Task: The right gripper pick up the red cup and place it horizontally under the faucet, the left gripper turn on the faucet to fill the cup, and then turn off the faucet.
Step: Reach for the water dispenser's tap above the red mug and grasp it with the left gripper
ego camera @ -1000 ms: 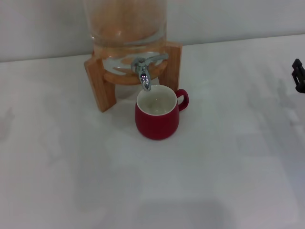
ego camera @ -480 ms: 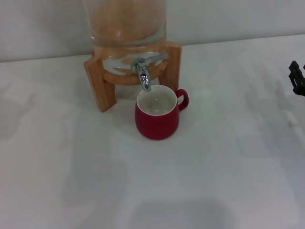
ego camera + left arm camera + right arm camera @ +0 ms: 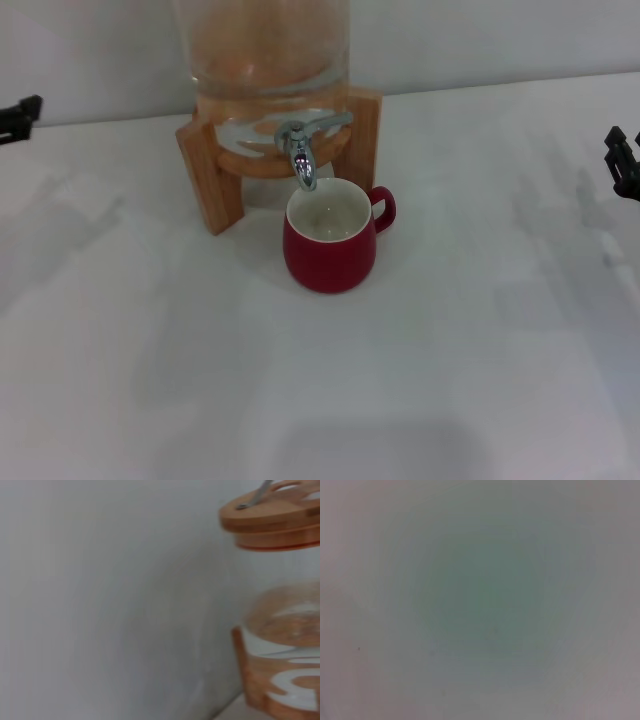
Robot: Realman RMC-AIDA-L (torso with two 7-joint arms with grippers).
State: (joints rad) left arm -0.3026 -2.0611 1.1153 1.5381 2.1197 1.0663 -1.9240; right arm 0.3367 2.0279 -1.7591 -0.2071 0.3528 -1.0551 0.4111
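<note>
The red cup (image 3: 330, 245) stands upright on the white table, directly under the chrome faucet (image 3: 300, 150), its handle pointing right. The faucet's lever lies flat, pointing right, and no water runs from the spout. At the far left edge of the head view, only the black tip of my left gripper (image 3: 18, 118) shows, well away from the faucet. My right gripper (image 3: 625, 165) shows as a black tip at the far right edge, far from the cup. The left wrist view shows the glass dispenser (image 3: 282, 625) with its wooden lid (image 3: 272, 517). The right wrist view shows only bare surface.
The glass dispenser (image 3: 265, 70) sits in a wooden stand (image 3: 212, 175) at the back of the table (image 3: 330, 390), close to the wall (image 3: 500, 40).
My left gripper's tip has come into the head view at the left edge. The right gripper has shifted slightly at the right edge. Cup and faucet are unchanged.
</note>
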